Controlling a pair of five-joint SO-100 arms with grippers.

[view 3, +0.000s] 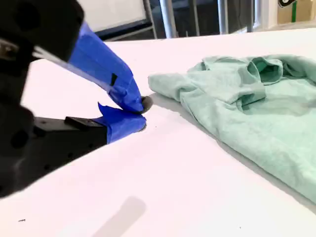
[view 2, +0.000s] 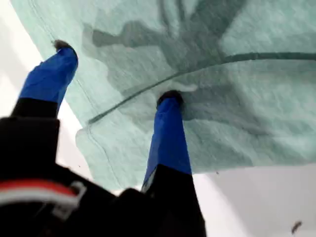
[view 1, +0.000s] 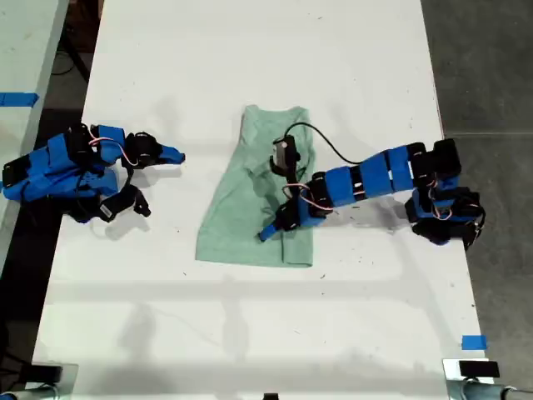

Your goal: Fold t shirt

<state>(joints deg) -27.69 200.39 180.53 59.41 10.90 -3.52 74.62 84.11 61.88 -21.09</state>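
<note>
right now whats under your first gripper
The t shirt lies right under my first gripper, whose open jaws press down on the cloth near its hem. The white table beneath that spot is covered.

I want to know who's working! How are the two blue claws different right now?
My first claw is open, over the t shirt; my second claw is shut and holds nothing. The first is on the cloth; the second hovers over the bare table beside it. Both are blue.
</note>
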